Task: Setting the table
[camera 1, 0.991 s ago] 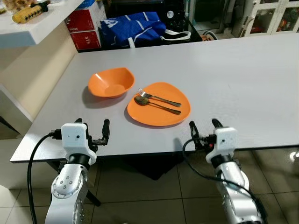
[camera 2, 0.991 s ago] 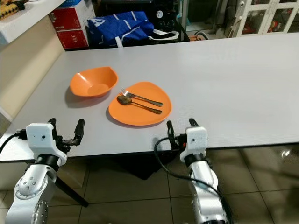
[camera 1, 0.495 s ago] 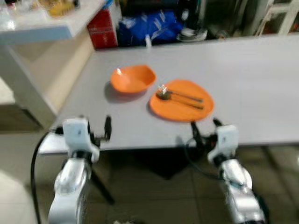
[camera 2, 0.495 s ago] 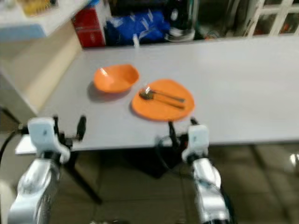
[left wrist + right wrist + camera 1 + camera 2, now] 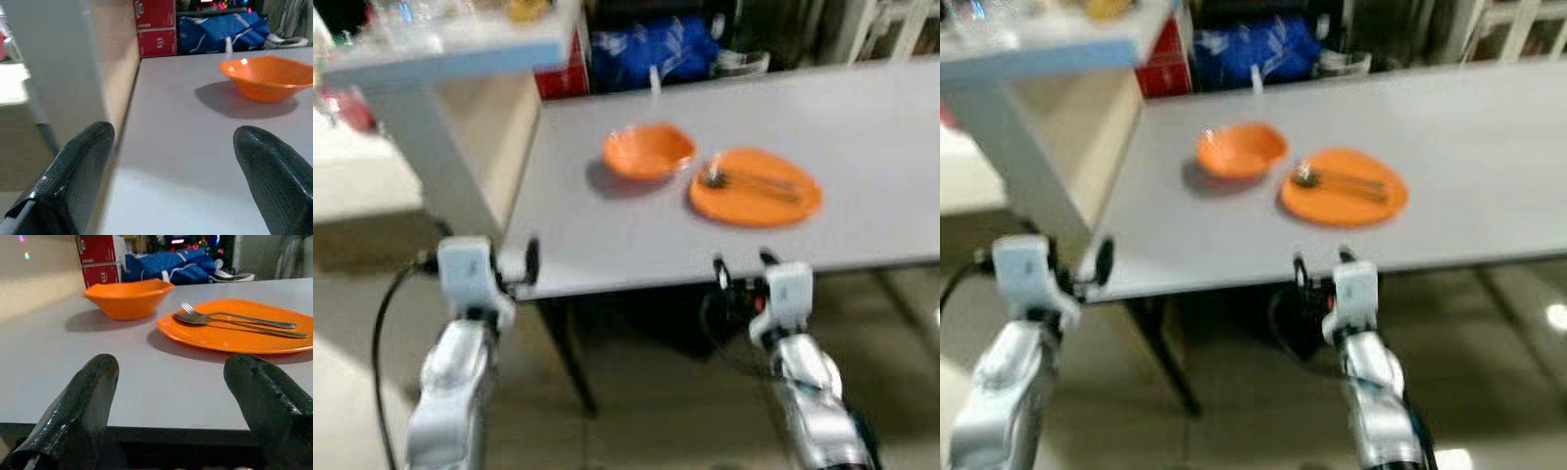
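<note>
**A:** What differs from the frame a second ago?

**B:** The camera has pulled back and swung; the tableware now sits higher and further right in the head views. Plate, bowl and cutlery keep their arrangement on the table.

**A:** Head views?

**B:** Blurred. The grey table (image 5: 636, 225) fills the upper right. The orange bowl (image 5: 647, 151) sits at upper centre; the orange plate (image 5: 756, 187) lies just to its right, carrying the cutlery. The left gripper (image 5: 514, 269) is at the table's near left corner, fingers spread, empty. The right gripper (image 5: 742, 269) hangs at the near edge below the plate, fingers apart, empty.

**A:** Left wrist view?

**B:** Two black fingers (image 5: 73, 176) wide apart over the tabletop; bowl at upper right; red boxes (image 5: 154, 27) and a blue bag (image 5: 220, 32) behind.

**A:** Right wrist view?

**B:** Fingers (image 5: 83, 404) apart at the table edge. A fork (image 5: 234, 318) and spoon (image 5: 230, 324) lie side by side on the plate at right; bowl at upper centre.
</note>
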Robot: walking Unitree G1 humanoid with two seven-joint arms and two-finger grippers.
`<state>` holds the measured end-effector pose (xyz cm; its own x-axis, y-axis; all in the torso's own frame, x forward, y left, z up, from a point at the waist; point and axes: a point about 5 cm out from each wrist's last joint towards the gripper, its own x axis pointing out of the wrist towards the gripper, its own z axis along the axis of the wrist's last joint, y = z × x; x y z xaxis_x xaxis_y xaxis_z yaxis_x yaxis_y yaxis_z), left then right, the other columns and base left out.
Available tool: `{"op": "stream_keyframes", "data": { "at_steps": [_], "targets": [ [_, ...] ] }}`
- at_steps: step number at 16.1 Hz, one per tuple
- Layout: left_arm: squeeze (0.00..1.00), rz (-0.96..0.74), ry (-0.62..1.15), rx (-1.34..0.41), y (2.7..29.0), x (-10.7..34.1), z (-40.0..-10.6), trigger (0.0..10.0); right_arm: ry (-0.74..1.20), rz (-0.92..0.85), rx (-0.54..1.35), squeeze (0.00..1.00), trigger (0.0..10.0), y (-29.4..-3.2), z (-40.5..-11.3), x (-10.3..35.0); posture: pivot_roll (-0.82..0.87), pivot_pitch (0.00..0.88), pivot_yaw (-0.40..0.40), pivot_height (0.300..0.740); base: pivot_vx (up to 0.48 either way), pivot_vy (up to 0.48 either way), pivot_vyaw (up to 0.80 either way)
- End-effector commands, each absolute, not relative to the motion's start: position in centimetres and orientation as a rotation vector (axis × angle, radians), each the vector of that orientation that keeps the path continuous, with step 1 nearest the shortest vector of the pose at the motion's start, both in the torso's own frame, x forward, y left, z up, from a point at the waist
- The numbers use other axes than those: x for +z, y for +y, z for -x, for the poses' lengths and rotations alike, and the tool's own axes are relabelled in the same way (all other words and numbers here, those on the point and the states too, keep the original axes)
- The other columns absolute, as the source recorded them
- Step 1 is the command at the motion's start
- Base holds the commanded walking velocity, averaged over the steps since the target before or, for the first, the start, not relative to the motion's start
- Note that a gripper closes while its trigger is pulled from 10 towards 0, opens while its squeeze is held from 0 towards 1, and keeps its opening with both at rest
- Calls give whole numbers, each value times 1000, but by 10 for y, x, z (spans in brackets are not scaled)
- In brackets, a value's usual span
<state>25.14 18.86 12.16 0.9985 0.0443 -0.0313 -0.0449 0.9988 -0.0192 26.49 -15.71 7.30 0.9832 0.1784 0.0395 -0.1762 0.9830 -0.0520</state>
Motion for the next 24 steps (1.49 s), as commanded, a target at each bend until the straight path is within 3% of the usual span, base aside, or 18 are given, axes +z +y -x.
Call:
{"op": "stream_keyframes", "data": {
  "at_steps": [1, 13, 16, 18, 24],
  "targets": [
    [0, 2, 40, 79, 197, 121, -252, 10000, -64, 34, 200, 0, 10000, -149, -268, 77, -131, 0, 117, 740, 0, 480, 0],
    [0, -32, 52, 99, 196, 120, -261, 10000, -70, 52, 250, 0, 10000, -141, -268, 80, -124, 0, 105, 740, 0, 480, 0],
    [0, -61, 35, 69, 191, 124, -263, 10000, -67, 53, 249, 0, 10000, -139, -267, 79, -124, 0, 111, 740, 0, 0, 0],
    [0, -81, 41, 82, 193, 123, -262, 10000, -70, 178, 221, 0, 10000, -140, -270, 80, -125, 0, 113, 740, 0, 0, 0],
    [0, -84, 15, 110, 198, 129, -265, 10000, -87, 106, 200, 0, 10000, -133, -280, 96, -119, 0, 105, 740, 0, 0, 0]
  ]
}}
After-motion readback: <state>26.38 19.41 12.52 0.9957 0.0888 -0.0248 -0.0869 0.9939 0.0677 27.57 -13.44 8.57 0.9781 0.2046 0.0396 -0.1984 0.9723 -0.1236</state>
